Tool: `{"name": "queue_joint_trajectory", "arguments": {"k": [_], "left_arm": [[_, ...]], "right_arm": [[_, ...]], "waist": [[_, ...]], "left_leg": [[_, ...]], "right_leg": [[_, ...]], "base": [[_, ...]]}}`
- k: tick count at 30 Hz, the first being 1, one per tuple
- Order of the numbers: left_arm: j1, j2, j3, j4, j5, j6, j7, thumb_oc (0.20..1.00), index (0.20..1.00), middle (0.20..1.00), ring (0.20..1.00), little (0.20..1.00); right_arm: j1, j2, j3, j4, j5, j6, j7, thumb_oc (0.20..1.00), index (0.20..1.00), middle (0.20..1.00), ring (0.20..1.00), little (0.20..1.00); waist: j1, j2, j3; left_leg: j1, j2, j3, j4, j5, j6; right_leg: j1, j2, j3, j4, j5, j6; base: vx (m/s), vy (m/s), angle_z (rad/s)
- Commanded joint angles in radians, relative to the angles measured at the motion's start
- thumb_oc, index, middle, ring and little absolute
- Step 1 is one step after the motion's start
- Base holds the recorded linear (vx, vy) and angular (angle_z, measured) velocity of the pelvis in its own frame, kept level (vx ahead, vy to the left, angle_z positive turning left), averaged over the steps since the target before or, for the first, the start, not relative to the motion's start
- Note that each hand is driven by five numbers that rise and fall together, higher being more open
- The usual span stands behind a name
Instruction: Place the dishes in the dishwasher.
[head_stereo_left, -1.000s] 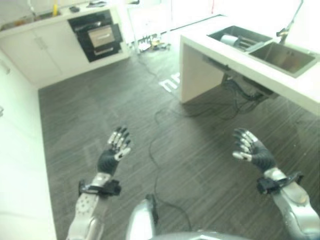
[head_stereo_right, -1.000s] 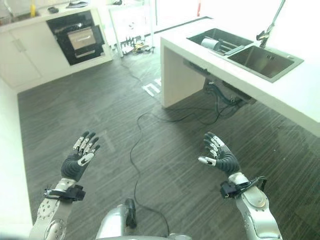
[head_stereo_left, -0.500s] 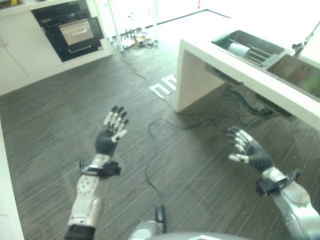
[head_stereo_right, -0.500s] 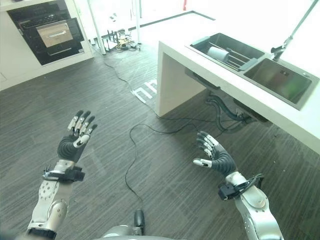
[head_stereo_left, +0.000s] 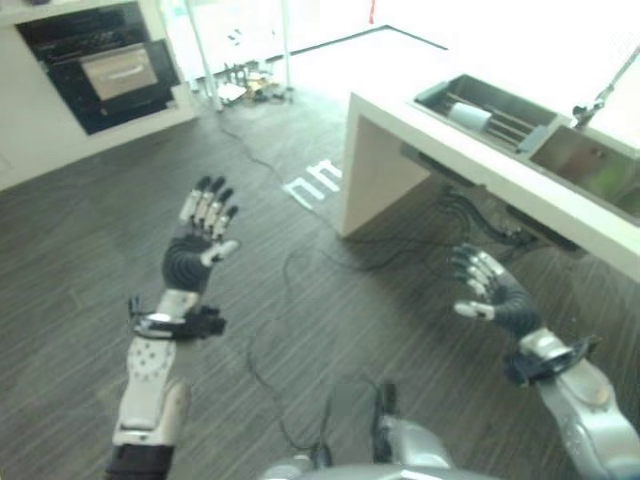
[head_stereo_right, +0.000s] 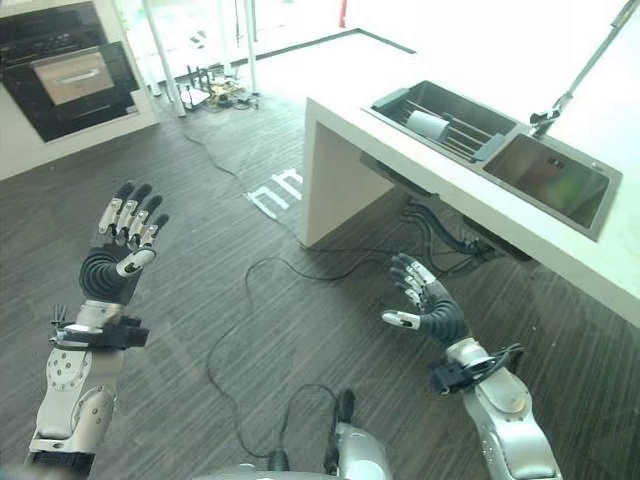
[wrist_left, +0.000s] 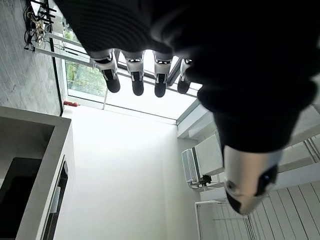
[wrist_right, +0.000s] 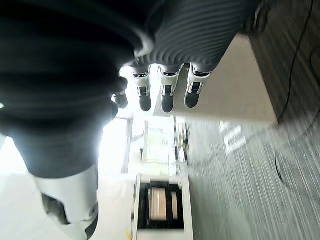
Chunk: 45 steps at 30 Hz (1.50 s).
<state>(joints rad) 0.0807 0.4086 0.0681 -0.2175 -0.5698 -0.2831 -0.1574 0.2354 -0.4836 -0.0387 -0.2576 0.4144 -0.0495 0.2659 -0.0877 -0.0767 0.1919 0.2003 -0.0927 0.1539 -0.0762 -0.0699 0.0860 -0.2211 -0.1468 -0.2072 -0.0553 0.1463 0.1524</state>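
My left hand (head_stereo_left: 192, 250) is raised over the dark wood floor at the left, fingers straight and spread, holding nothing. My right hand (head_stereo_left: 490, 292) hovers lower at the right, near the white counter (head_stereo_left: 480, 160), its fingers relaxed and empty. In the counter's top sits a recessed rack (head_stereo_right: 440, 115) with a pale cup-like dish (head_stereo_right: 427, 124) lying in it. Beside the rack is a steel sink (head_stereo_right: 545, 180) with a tall tap (head_stereo_right: 570, 80). The left wrist view has straight fingers (wrist_left: 135, 75) against a bright window. Straight fingers (wrist_right: 167, 92) also appear in the right wrist view.
A black built-in oven (head_stereo_right: 60, 80) in white cabinets stands at the far left. A metal frame with small items on the floor (head_stereo_left: 245, 80) is at the back. A white marking (head_stereo_left: 312, 181) is on the floor by the counter's end. Open floor lies between my hands.
The view has swung toward the counter and sink, so the camera moved. My left hand has risen higher; my right hand keeps its open pose nearer the counter.
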Motion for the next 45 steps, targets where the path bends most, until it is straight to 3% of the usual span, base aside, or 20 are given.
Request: {"name": "queue_joint_trajectory", "arguments": {"k": [1, 5, 7, 10, 11, 13, 14, 17, 19, 21, 22, 24, 25, 26, 31, 32, 34, 37, 41, 45], "left_arm": [[0.013, 0.039, -0.022, -0.06, 0.033, -0.094, 0.022, 1.0, 1.0, 1.0, 1.0, 1.0], [0.019, 0.036, -0.013, -0.074, -0.016, -0.08, 0.041, 1.0, 1.0, 1.0, 1.0, 1.0], [0.021, 0.026, -0.012, -0.08, -0.025, -0.081, 0.047, 1.0, 1.0, 1.0, 1.0, 1.0], [0.023, 0.021, -0.018, -0.087, -0.017, -0.101, 0.063, 1.0, 1.0, 1.0, 1.0, 1.0], [0.022, 0.017, -0.015, -0.09, -0.032, -0.1, 0.061, 1.0, 1.0, 1.0, 1.0, 1.0], [0.031, 0.009, -0.006, -0.098, -0.036, -0.119, 0.048, 1.0, 1.0, 1.0, 1.0, 1.0], [0.036, 0.005, 0.003, -0.109, -0.022, -0.149, 0.052, 1.0, 1.0, 1.0, 1.0, 1.0], [0.036, 0.002, 0.02, -0.118, -0.022, -0.176, 0.059, 1.0, 1.0, 1.0, 1.0, 1.0], [0.037, 0.008, 0.051, -0.127, -0.022, -0.209, 0.081, 1.0, 1.0, 1.0, 1.0, 1.0], [0.035, 0.006, 0.063, -0.126, -0.005, -0.229, 0.107, 1.0, 1.0, 1.0, 1.0, 1.0], [0.037, -0.003, 0.067, -0.125, 0.02, -0.239, 0.13, 1.0, 1.0, 1.0, 1.0, 1.0], [0.04, -0.008, 0.073, -0.121, 0.026, -0.251, 0.131, 1.0, 1.0, 1.0, 1.0, 1.0], [0.046, -0.01, 0.074, -0.113, 0.045, -0.273, 0.128, 1.0, 1.0, 1.0, 1.0, 1.0], [0.047, -0.01, 0.074, -0.112, 0.048, -0.276, 0.13, 1.0, 1.0, 1.0, 1.0, 1.0], [0.009, 0.021, 0.081, -0.101, 0.036, -0.246, 0.143, 1.0, 1.0, 1.0, 1.0, 1.0], [-0.017, 0.028, 0.083, -0.11, 0.042, -0.223, 0.125, 1.0, 1.0, 1.0, 1.0, 1.0], [-0.024, 0.031, 0.085, -0.113, 0.04, -0.213, 0.117, 1.0, 1.0, 1.0, 1.0, 1.0], [-0.041, 0.035, 0.084, -0.124, 0.04, -0.182, 0.082, 1.0, 1.0, 1.0, 1.0, 1.0], [-0.028, 0.035, 0.083, -0.141, 0.036, -0.174, 0.075, 1.0, 1.0, 1.0, 1.0, 1.0], [-0.046, 0.052, 0.071, -0.149, 0.079, -0.188, 0.134, 1.0, 1.0, 1.0, 1.0, 1.0]], "right_arm": [[-0.033, -0.013, -0.03, -0.035, 0.043, -0.1, -0.011, 1.0, 1.0, 1.0, 1.0, 1.0], [-0.043, -0.017, -0.035, -0.056, 0.032, -0.086, -0.025, 1.0, 1.0, 1.0, 1.0, 1.0], [-0.066, -0.018, -0.034, -0.069, 0.023, -0.079, -0.03, 1.0, 1.0, 1.0, 1.0, 1.0], [-0.073, -0.035, -0.044, -0.083, 0.016, -0.078, -0.033, 1.0, 1.0, 1.0, 1.0, 1.0], [-0.078, -0.046, -0.053, -0.086, 0.003, -0.078, -0.035, 1.0, 1.0, 1.0, 1.0, 1.0], [-0.095, -0.068, -0.065, -0.097, -0.01, -0.087, -0.034, 1.0, 1.0, 1.0, 1.0, 1.0], [-0.11, -0.082, -0.076, -0.11, -0.002, -0.096, -0.04, 1.0, 1.0, 1.0, 1.0, 1.0], [-0.139, -0.089, -0.081, -0.117, 0.002, -0.09, -0.049, 1.0, 1.0, 1.0, 1.0, 1.0], [-0.162, -0.093, -0.095, -0.126, 0.004, -0.078, -0.044, 1.0, 1.0, 1.0, 1.0, 1.0], [-0.164, -0.092, -0.1, -0.138, -0.004, -0.068, -0.03, 1.0, 1.0, 1.0, 1.0, 1.0], [-0.163, -0.091, -0.097, -0.147, -0.01, -0.065, -0.016, 1.0, 1.0, 1.0, 1.0, 1.0], [-0.163, -0.099, -0.094, -0.152, -0.012, -0.067, -0.022, 1.0, 1.0, 1.0, 1.0, 1.0], [-0.173, -0.12, -0.097, -0.148, 0.003, -0.067, -0.036, 1.0, 1.0, 1.0, 1.0, 1.0], [-0.174, -0.122, -0.098, -0.149, 0.006, -0.067, -0.037, 1.0, 1.0, 1.0, 1.0, 1.0], [-0.131, -0.108, -0.127, -0.168, 0.047, -0.082, -0.032, 1.0, 1.0, 1.0, 1.0, 1.0], [-0.122, -0.085, -0.134, -0.173, 0.027, -0.088, -0.047, 1.0, 1.0, 1.0, 1.0, 1.0], [-0.121, -0.081, -0.136, -0.171, 0.021, -0.089, -0.054, 1.0, 1.0, 1.0, 1.0, 1.0], [-0.128, -0.056, -0.141, -0.164, -0.006, -0.076, -0.107, 1.0, 1.0, 1.0, 1.0, 1.0], [-0.125, -0.013, -0.131, -0.152, -0.021, -0.071, -0.15, 1.0, 1.0, 1.0, 1.0, 1.0], [-0.134, -0.032, -0.125, -0.142, -0.005, -0.063, -0.17, 1.0, 1.0, 1.0, 1.0, 1.0]], "waist": [[-0.015, 0.007, -0.03], [-0.025, 0.019, -0.066], [-0.033, 0.038, -0.086], [-0.045, 0.062, -0.099], [-0.044, 0.053, -0.097], [-0.024, 0.034, -0.078], [-0.004, 0.021, -0.062], [0.01, 0.018, -0.054], [0.018, 0.033, -0.056], [0.031, 0.049, -0.06], [0.052, 0.054, -0.058], [0.074, 0.059, -0.054], [0.095, 0.055, -0.055], [0.099, 0.057, -0.053], [0.094, 0.034, -0.081], [0.105, 0.022, -0.091], [0.108, 0.018, -0.094], [0.123, 0.001, -0.108], [0.125, 0.004, -0.1], [0.098, 0.006, -0.071]], "left_leg": [[0.049, 0.065, -0.088, -0.011, -0.028, -0.067], [0.11, 0.068, -0.076, -0.011, -0.058, -0.069], [0.144, 0.085, -0.061, -0.001, -0.049, -0.091], [0.096, 0.146, -0.017, 0.196, 0.105, -0.167], [0.05, 0.173, 0.009, 0.336, 0.174, -0.198], [-0.084, 0.189, -0.002, 0.512, 0.204, -0.21], [-0.176, 0.202, 0.001, 0.546, 0.175, -0.191], [-0.204, 0.213, 0.026, 0.487, 0.149, -0.173], [-0.188, 0.229, 0.055, 0.266, 0.159, -0.173], [-0.185, 0.219, 0.016, 0.089, 0.188, -0.184], [-0.201, 0.219, -0.037, -0.005, 0.22, -0.195], [-0.264, 0.233, -0.06, -0.011, 0.272, -0.209], [-0.317, 0.243, -0.077, -0.011, 0.281, -0.216], [-0.32, 0.245, -0.075, -0.011, 0.29, -0.213], [-0.272, 0.204, -0.033, -0.011, 0.223, -0.178], [-0.266, 0.181, -0.039, -0.011, 0.219, -0.154], [-0.263, 0.171, -0.044, -0.011, 0.215, -0.146], [-0.257, 0.125, -0.071, -0.011, 0.196, -0.106], [-0.204, 0.111, -0.026, -0.011, 0.153, -0.083], [-0.139, 0.116, 0.022, -0.011, 0.118, -0.093]], "right_leg": [[0.065, 0.038, -0.022, -0.011, 0.111, 0.022], [0.108, 0.048, -0.036, -0.008, 0.105, 0.005], [0.121, 0.065, -0.04, -0.011, 0.086, -0.021], [0.154, 0.1, -0.051, -0.018, 0.05, -0.067], [0.181, 0.097, -0.055, -0.021, 0.034, -0.088], [0.232, 0.094, -0.038, -0.019, 0.003, -0.116], [0.27, 0.093, -0.015, -0.02, -0.02, -0.121], [0.299, 0.095, 0.005, -0.025, -0.039, -0.116], [0.323, 0.103, 0.028, -0.032, -0.065, -0.098], [0.345, 0.113, 0.064, -0.032, -0.09, -0.085], [0.374, 0.122, 0.105, -0.032, -0.117, -0.084], [0.403, 0.134, 0.132, -0.032, -0.137, -0.091], [0.451, 0.127, 0.152, -0.032, -0.179, -0.089], [0.453, 0.125, 0.154, -0.032, -0.174, -0.088], [0.497, 0.055, 0.132, -0.032, -0.177, -0.037], [0.485, 0.032, 0.114, -0.001, -0.168, -0.02], [0.476, 0.024, 0.109, 0.018, -0.169, -0.016], [0.434, 0.009, 0.116, 0.126, -0.143, -0.001], [0.337, -0.021, 0.017, 0.323, -0.084, 0.012], [0.241, 0.044, -0.099, 0.21, -0.109, -0.013]], "base": [[0.38, -0.313, 0.24], [0.29, -0.259, 0.24], [0.2, -0.181, -0.05], [0.12, -0.194, -0.14], [0.13, -0.248, 0.0], [0.22, -0.244, -0.03], [0.26, -0.136, -0.16], [0.18, 0.032, -0.39], [0.31, 0.21, -0.36], [0.41, 0.263, -0.22], [0.39, 0.257, -0.43], [0.39, 0.281, -0.77], [0.35, 0.305, -0.7], [0.39, 0.398, -0.53], [0.22, 0.316, -0.28], [0.26, 0.379, -0.2], [0.16, 0.258, 0.04], [0.14, 0.248, 0.16], [0.1, 0.215, -0.23], [0.08, 0.028, -1.02]]}}
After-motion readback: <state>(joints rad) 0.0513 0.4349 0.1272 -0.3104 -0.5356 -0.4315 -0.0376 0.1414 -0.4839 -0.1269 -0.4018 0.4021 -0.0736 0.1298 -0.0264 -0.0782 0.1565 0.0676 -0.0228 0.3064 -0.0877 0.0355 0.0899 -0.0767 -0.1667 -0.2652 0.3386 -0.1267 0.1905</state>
